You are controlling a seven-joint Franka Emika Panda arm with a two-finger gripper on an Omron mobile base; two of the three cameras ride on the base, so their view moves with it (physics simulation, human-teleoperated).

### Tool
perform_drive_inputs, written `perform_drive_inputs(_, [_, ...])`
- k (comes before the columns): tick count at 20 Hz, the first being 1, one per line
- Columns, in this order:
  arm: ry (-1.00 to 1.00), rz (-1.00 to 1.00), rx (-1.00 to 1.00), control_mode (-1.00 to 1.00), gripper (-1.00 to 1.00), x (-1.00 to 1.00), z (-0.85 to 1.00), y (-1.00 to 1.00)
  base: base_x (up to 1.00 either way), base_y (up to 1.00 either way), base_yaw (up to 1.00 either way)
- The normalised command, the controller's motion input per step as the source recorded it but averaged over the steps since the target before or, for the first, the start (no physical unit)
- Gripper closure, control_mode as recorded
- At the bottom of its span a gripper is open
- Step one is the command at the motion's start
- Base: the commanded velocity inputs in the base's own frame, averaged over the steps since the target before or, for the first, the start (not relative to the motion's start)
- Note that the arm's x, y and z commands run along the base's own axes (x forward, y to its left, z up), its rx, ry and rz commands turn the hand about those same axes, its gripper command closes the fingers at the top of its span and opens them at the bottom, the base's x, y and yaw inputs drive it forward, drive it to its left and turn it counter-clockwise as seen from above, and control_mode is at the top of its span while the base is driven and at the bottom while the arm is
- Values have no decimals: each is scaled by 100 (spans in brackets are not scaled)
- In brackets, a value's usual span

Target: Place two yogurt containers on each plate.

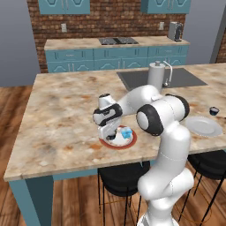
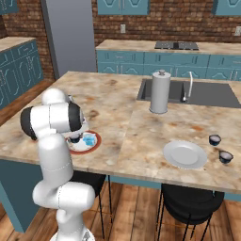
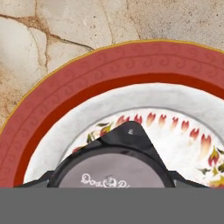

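On the red-rimmed plate [image 3: 65,83] near the island counter's [image 1: 62,119] front edge sit two yogurt containers: a light-blue boxy one [image 1: 127,132] and a dark round cup [image 2: 75,138]. In the hand view the dark cup's [image 3: 111,173] grey lid with pale script lies directly below the camera, over the plate's flowered cream middle. The gripper [image 1: 110,132] hangs low over this plate, right at the dark cup; whether its fingers are clamped on the cup or apart I cannot tell, since the tips are hidden.

Well apart, toward the counter's right end, the plain pale grey plate [image 2: 184,154] lies bare. Two more dark cups stand on the stone just beside it, one [image 2: 214,140] nearer the sink [image 2: 207,94] and one [image 2: 226,156] nearer the front edge. A tall grey cylinder [image 2: 160,92] stands upright at the sink's left corner, beside the faucet [image 2: 189,84].
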Motion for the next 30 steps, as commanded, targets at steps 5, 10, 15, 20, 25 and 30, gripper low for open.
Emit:
perform_drive_inputs(5, [0, 0, 0, -100, -100, 0, 0, 0, 0, 0, 0])
perform_drive_inputs(10, [-1, 0, 0, -100, -100, -2, 4, 0, 0, 0, 0])
perform_drive_inputs(15, [-14, 0, 0, -100, -100, -30, 37, 0, 0, 0, 0])
perform_drive_inputs(20, [-16, -12, 13, -100, -100, -60, 50, -45, 0, 0, 0])
perform_drive_inputs(25, [-13, -20, 27, -100, -100, -27, 86, -78, 0, 0, 0])
perform_drive_inputs(30, [3, -32, 0, -100, -100, -27, 27, -69, 0, 0, 0])
